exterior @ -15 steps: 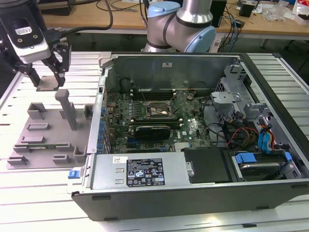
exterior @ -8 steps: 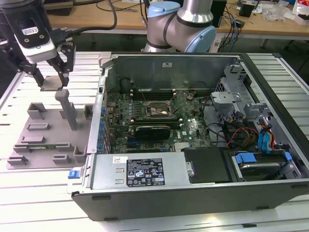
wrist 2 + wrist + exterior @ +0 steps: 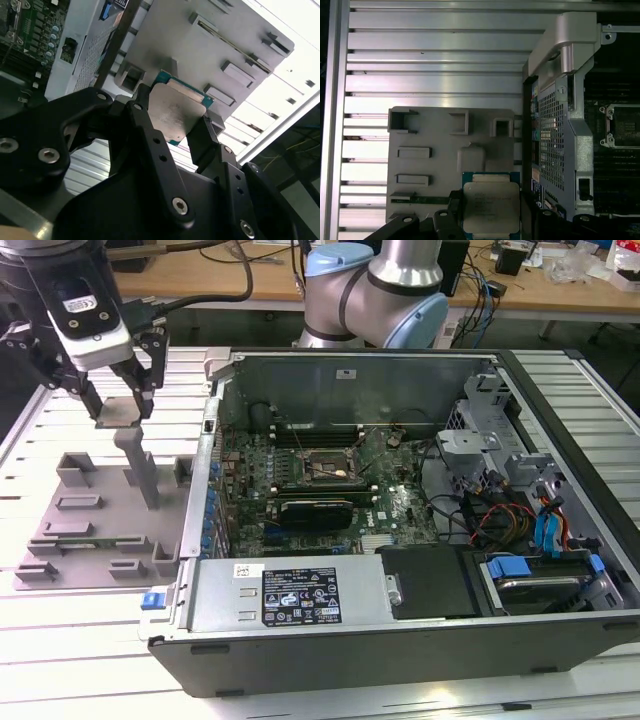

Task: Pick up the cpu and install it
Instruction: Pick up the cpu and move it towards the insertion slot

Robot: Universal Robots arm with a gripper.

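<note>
CPU [image 3: 118,412] held in the air by the robot's gripper [image 3: 120,408], whose two black fingers [image 3: 92,400] are closed against opposite edges of the chip, at the exterior view's left of an open desktop computer case [image 3: 400,640]. The square chip sits level between the fingers, silvery metal lid up, above a grey plastic tray [image 3: 90,530] of slots and upright posts that lies on a ribbed aluminium table [image 3: 60,660]. One tall post [image 3: 137,468] stands just below the chip, apart from it. In the first wrist view the CPU [image 3: 491,206] shows its pale lid framed by a thin blue-green edge, with the gripper [image 3: 491,215] pinching it from both sides and the tray [image 3: 430,135] beneath. The second wrist view looks past the black finger links at the CPU [image 3: 175,112] from the side — lid bright, one corner tipped toward the camera, gripper [image 3: 172,120] clamped on it and the tray [image 3: 200,55] beyond. Inside the case, the green motherboard [image 3: 400,505] carries the square CPU socket [image 3: 327,468] near its middle, well apart from the chip; the socket [image 3: 625,125] also appears in the first wrist view. The arm's pale blue-and-silver joint [image 3: 380,290] rises behind the case.
</note>
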